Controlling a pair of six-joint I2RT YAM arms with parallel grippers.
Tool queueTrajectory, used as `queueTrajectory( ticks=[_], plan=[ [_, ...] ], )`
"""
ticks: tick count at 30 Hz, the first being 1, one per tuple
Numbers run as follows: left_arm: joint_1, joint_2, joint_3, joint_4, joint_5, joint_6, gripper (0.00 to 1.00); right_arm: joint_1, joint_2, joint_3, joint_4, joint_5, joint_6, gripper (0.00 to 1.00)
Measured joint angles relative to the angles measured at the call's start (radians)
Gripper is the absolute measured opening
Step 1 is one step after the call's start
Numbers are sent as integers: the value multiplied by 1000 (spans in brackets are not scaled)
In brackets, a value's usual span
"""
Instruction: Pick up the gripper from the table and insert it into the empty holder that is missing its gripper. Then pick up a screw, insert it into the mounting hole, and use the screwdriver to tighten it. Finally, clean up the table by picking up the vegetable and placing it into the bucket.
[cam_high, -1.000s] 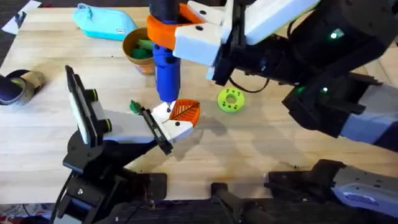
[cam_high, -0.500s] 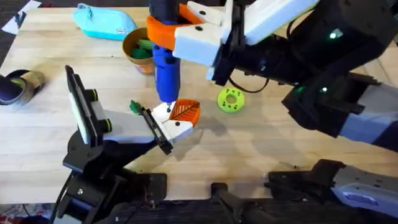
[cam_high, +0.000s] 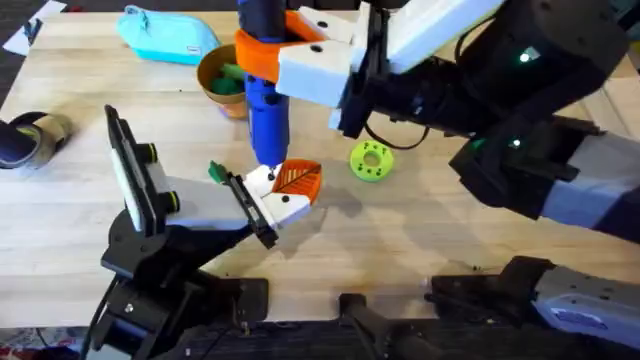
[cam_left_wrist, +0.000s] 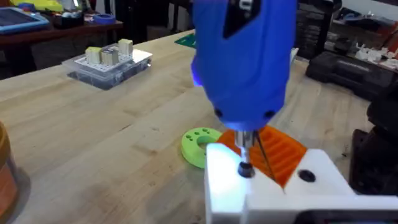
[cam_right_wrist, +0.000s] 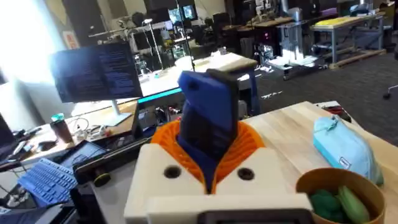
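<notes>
Screwdriver (cam_high: 266, 110): blue, pen-shaped, powered; stands near upright at upper centre of the overhead frame, clamped in the right gripper (cam_high: 275, 55) between white fingers with orange ribbed pads. Its thin metal bit (cam_left_wrist: 244, 149) rests on or just above a dark screw head (cam_left_wrist: 245, 169) in the white mounting block. Judged rigid, moderately heavy for its size, smooth-bodied and liable to twist in the grip under torque; best held high on the barrel, as now, leaving the tip free. The bit looks slender and may slip off the screw if tilted.

White finger with orange ribbed face (cam_high: 293, 181): seated at the end of the holder (cam_high: 150, 195) at centre left; judged light, stiff plastic.

Left gripper: shut, above the table.

Vegetable (cam_right_wrist: 339, 202): green, lying on the table, partly hidden by the left gripper; others are already in the orange bucket (cam_high: 222, 80) at upper centre, next to the screwdriver barrel.

Tabletop (cam_high: 420, 240): pale butcher-block wood, flat, dry, moderate friction judged. Also on it: a green perforated disc (cam_high: 371, 161) right of centre, a teal pouch (cam_high: 168, 33) at upper left, and a clear parts tray (cam_left_wrist: 111, 61) in the left wrist view.

Room: workshop with desks, monitors (cam_right_wrist: 93, 73) and benches behind
</notes>
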Motion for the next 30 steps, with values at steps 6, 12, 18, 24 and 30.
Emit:
queueTrajectory(
  ticks=[6,12,18,24,30],
  plan=[
    [0,0,0,0,0,0,17,12,2,0,0,0,0,25],
    [0,0,0,0,0,0,17,16,9,0,0,1,1,25],
    [0,0,0,0,0,0,17,16,21,0,1,1,11,25],
    [0,0,0,0,0,0,17,16,21,0,12,0,11,24],
    [0,0,0,0,0,0,17,16,21,0,48,-4,11,24]
  ],
)
